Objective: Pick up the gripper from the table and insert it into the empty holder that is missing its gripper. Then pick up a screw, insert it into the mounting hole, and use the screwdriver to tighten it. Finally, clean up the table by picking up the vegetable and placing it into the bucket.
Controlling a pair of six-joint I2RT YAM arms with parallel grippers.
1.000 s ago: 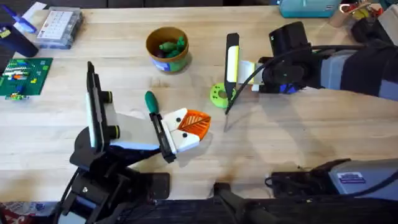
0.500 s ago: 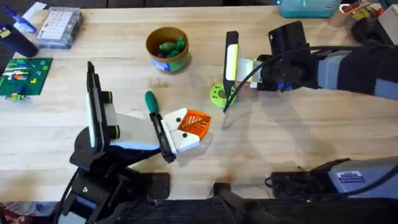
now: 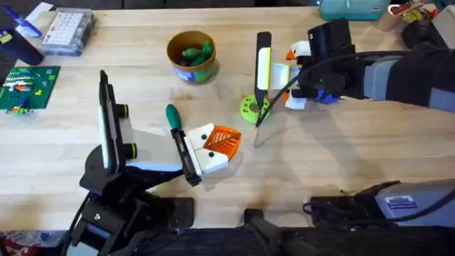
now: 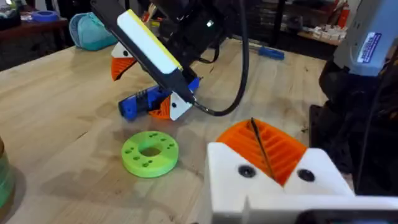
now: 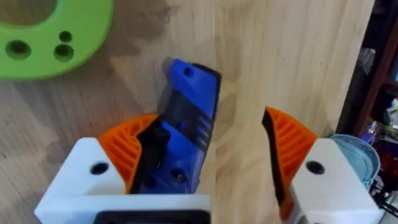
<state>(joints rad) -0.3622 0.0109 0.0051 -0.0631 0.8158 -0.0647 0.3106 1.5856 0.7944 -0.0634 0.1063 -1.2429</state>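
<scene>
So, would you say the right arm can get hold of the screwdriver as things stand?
Probably yes. The right gripper is open and down at the table, with the blue screwdriver lying between its orange pads, against one of them. Nothing blocks it; the green disc sits just beyond.

The counter (image 3: 355, 156) under me is pale wood, joined planks with a visible grain and a dull satin finish. My right gripper (image 5: 208, 168) has matt white plastic fingers (image 5: 74, 180) faced with ribbed orange pads (image 5: 289, 146). Against one pad lies the screwdriver (image 5: 183, 124), smooth blue plastic with a faint sheen and ridged dark bands. The green disc (image 5: 53, 31) beside it looks like matt printed plastic. My left gripper (image 4: 273, 168) has the same white plastic and ribbed orange.
</scene>
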